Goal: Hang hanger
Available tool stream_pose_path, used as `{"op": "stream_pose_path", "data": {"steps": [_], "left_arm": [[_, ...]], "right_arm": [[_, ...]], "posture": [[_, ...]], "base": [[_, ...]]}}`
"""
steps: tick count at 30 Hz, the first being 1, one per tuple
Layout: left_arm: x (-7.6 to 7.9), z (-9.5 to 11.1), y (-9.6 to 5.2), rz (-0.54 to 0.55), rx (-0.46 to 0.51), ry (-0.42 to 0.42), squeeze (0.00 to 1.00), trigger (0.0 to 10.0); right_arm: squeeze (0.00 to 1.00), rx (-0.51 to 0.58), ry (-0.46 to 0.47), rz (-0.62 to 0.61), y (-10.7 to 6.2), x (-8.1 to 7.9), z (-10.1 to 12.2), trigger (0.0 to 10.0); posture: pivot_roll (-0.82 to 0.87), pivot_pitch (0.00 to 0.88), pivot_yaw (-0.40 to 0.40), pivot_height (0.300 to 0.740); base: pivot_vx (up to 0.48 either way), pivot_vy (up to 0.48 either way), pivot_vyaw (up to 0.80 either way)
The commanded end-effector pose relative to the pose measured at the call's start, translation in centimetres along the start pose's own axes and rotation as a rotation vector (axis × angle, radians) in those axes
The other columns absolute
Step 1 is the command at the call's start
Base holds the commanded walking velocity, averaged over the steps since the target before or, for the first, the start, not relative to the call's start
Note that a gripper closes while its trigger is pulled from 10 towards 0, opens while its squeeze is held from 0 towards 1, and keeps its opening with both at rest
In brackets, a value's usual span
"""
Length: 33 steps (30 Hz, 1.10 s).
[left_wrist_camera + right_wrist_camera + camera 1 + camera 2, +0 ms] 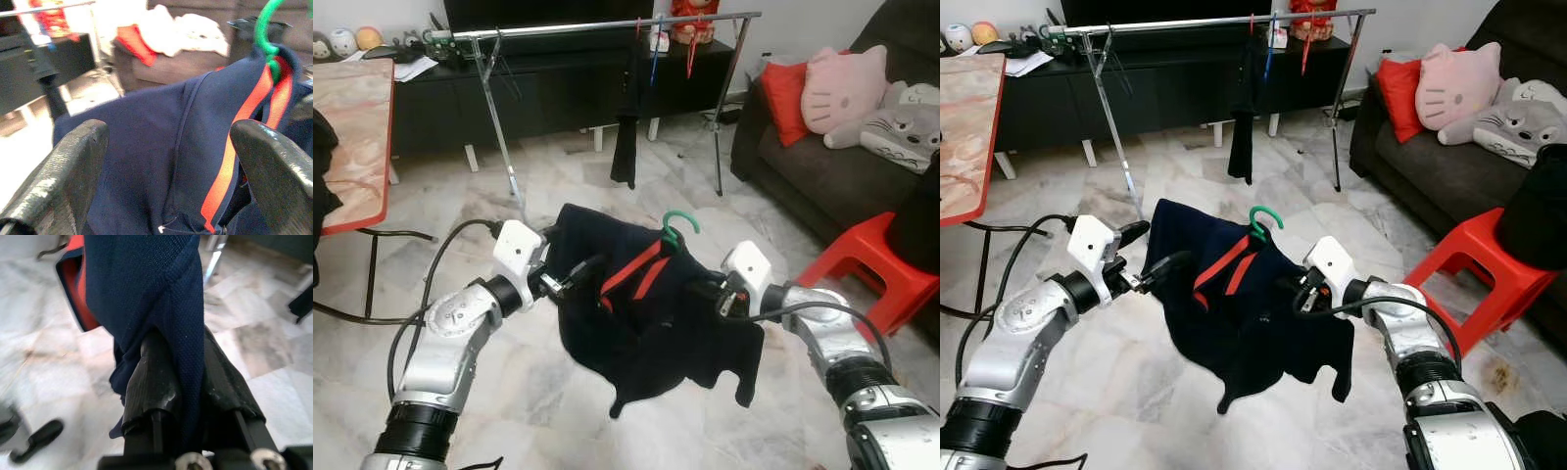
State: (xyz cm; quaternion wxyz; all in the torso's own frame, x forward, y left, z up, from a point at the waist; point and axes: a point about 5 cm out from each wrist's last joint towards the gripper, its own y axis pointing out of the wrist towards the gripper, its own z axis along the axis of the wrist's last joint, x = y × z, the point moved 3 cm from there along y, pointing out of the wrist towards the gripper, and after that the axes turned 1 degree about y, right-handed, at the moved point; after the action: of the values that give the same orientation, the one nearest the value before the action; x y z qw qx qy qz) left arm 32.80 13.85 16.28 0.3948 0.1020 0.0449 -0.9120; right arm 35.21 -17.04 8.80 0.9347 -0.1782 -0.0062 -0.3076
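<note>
A dark navy shirt [646, 313] with a red-lined collar hangs on a green hanger [680, 224] above the floor, between my two grippers. My right gripper [707, 290] is shut on a fold of the shirt's fabric [188, 308], which is pinched between its fingers [149, 377]. At the shirt's other shoulder, my left gripper [574, 251] is open, its fingers [73, 161] spread wide with the navy cloth [161, 147] just ahead of them. A metal clothes rail [607, 26] stands farther ahead, with a black garment [625, 147] and a few hangers on it.
A red plastic stool [871, 259] stands to my right, in front of a dark sofa [822, 166] with plush cushions. A red-edged table [352, 127] is at the left. A black TV cabinet [558, 93] lies behind the rail. Marble floor stretches between me and the rail.
</note>
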Motion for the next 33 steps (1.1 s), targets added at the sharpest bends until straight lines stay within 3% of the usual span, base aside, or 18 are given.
{"op": "stream_pose_path", "data": {"steps": [1,5,9,10,11,17,25,33], "left_arm": [[0.8,0.6,-0.1,-0.077,0.001,0.0,1.0,10.0],[1.6,0.2,-0.9,-0.198,-0.054,0.014,1.0,10.0],[2.0,-0.3,-0.9,-0.242,-0.077,0.013,1.0,10.0],[2.3,-0.5,-0.9,-0.266,-0.086,0.016,0.89,10.0],[2.9,-0.6,-0.7,-0.315,-0.094,0.018,0.0,10.0],[3.4,-0.2,-0.4,-0.361,-0.09,0.018,0.0,10.0],[3.4,1.0,-0.3,-0.43,-0.086,0.078,0.0,10.0],[3.6,2.0,-1.4,-0.499,-0.116,0.099,0.0,10.0]], "right_arm": [[0.0,0.042,-0.034,0.029,-0.6,0.2,0.9,10.0],[0.0,0.057,-0.022,0.123,-1.4,-0.5,0.8,10.0],[0.0,0.056,-0.005,0.182,-1.9,-0.7,0.7,10.0],[0.0,0.059,0.0,0.197,-2.1,-0.8,0.7,10.0],[0.0,0.066,0.006,0.222,-2.2,-0.8,0.9,10.0],[0.0,0.059,0.008,0.296,-2.5,-1.3,0.9,10.0],[0.0,0.004,0.009,0.33,-2.0,-2.6,-0.6,10.0],[0.0,-0.02,0.029,0.303,-2.1,-2.6,-1.4,10.0]], "posture": [[0.0,0.0,-0.092,0.74],[0.0,0.0,-0.094,0.74],[0.0,0.0,-0.097,0.74],[0.0,0.0,-0.097,0.74],[0.0,0.0,-0.099,0.74],[0.0,0.0,-0.104,0.74],[0.01,0.0,-0.1,0.74],[0.01,0.0,-0.107,0.74]], "base": [[0.0,0.0,0.0],[0.0,0.0,0.0],[0.0,0.0,0.0],[0.0,0.0,0.0],[0.0,0.0,0.0],[0.0,0.0,0.0],[0.0,0.0,0.0],[0.0,0.0,0.0]]}}
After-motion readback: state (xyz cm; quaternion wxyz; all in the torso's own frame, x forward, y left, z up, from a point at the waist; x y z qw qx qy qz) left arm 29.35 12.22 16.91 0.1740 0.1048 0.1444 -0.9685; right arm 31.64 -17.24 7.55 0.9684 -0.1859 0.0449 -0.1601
